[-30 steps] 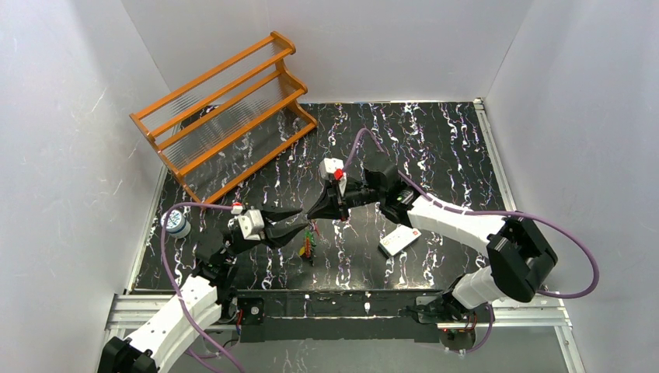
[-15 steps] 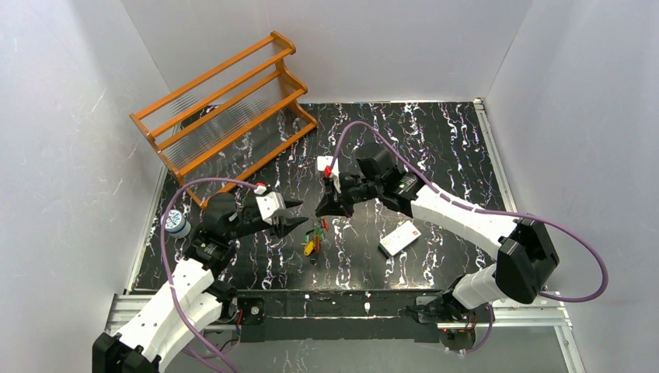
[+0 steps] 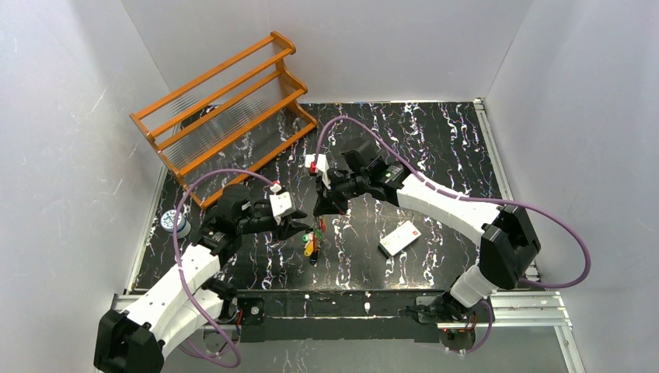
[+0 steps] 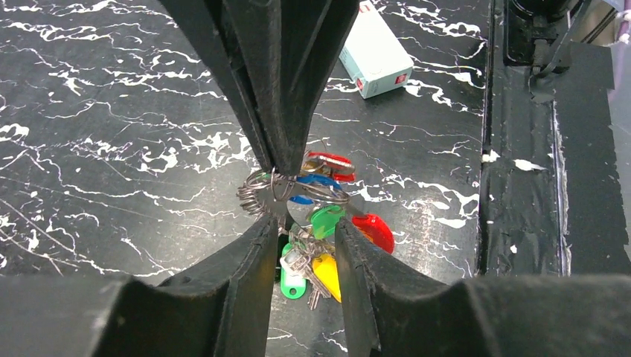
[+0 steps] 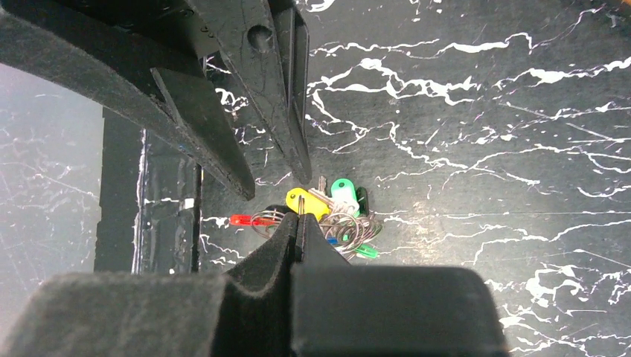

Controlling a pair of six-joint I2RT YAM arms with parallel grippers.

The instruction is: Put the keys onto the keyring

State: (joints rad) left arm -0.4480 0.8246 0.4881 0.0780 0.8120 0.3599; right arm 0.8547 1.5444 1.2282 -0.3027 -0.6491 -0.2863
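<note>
Beside the keys [image 4: 325, 221], left gripper [image 4: 303, 230] arrived parted; right gripper [image 4: 274, 165] seemingly pinches keyring [image 4: 254, 197].

Left arm: reaches forward and to the right from its base, forearm low, wrist turned inward. Left gripper [image 3: 301, 228] points right, jaws partly apart.

Right arm: elbow raised on the right side, forearm running left across the centre. Right gripper [image 3: 319, 210] angles downward, jaws pressed together, tips pinching the keyring [image 4: 254, 196].

The two grippers meet tip to tip, close together.
</note>
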